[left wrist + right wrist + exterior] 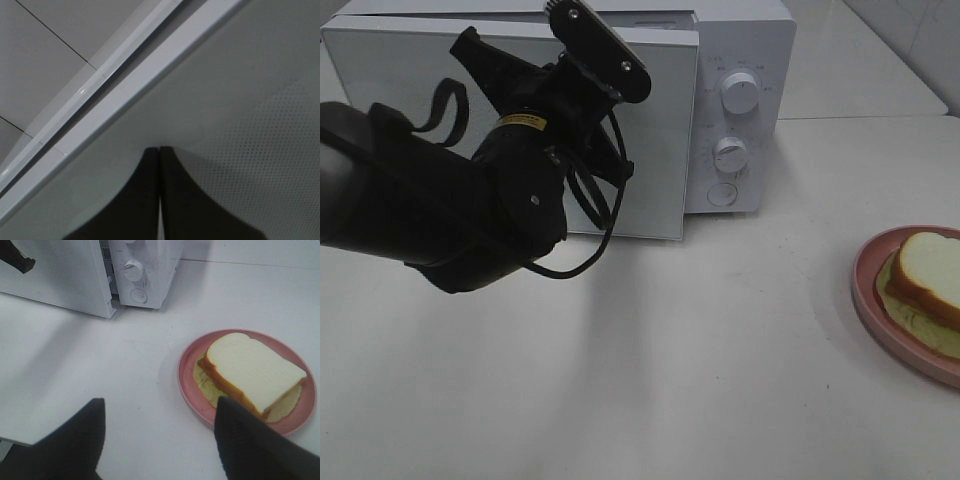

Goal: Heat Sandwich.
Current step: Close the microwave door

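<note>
The sandwich lies on a round pink plate at the table's right edge: white bread with a tan crust and pale yellow-green filling sticking out. In the right wrist view my right gripper hovers open just short of the sandwich and holds nothing. My left gripper is shut and empty, its tip against the white microwave's door near the door's top edge. In the left wrist view its fingers are pressed together on the dotted door panel.
The microwave stands at the back of the white table, its two knobs and a round button on the right panel. Its door's right edge stands slightly proud of the body. My bulky left arm hangs in front of the door.
</note>
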Action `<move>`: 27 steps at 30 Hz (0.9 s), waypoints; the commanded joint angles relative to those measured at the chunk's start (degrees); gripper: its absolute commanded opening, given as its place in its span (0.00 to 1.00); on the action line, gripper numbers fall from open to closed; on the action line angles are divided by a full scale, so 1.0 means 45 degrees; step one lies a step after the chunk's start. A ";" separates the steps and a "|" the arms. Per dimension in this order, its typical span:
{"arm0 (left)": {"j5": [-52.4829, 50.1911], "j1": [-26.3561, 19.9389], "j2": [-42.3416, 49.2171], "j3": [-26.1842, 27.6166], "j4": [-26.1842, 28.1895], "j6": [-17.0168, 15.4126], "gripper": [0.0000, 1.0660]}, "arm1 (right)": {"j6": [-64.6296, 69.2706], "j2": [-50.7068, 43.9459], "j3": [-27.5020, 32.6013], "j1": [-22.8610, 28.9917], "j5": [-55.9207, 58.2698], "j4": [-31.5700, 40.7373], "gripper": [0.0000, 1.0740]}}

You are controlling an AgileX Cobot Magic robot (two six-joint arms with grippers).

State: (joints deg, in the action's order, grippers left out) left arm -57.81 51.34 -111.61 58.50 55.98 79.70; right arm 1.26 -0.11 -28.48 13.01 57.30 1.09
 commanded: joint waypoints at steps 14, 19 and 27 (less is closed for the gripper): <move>0.0038 -0.0955 -0.0968 0.1974 0.0153 0.0229 0.00 | -0.0064 -0.0369 0.0025 -0.0076 -0.0038 -0.0089 0.58; 0.0051 -0.1464 -0.0968 0.2088 0.0038 0.0229 0.00 | -0.0064 -0.0369 0.0025 -0.0076 -0.0038 -0.0102 0.58; 0.0153 -0.1668 -0.0968 0.2088 -0.0013 0.0191 0.00 | -0.0064 -0.0369 0.0025 -0.0076 -0.0038 -0.0102 0.58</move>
State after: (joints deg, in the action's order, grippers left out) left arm -54.20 46.70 -115.85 66.69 54.89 81.13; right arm 1.26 -0.11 -28.48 13.01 57.30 0.97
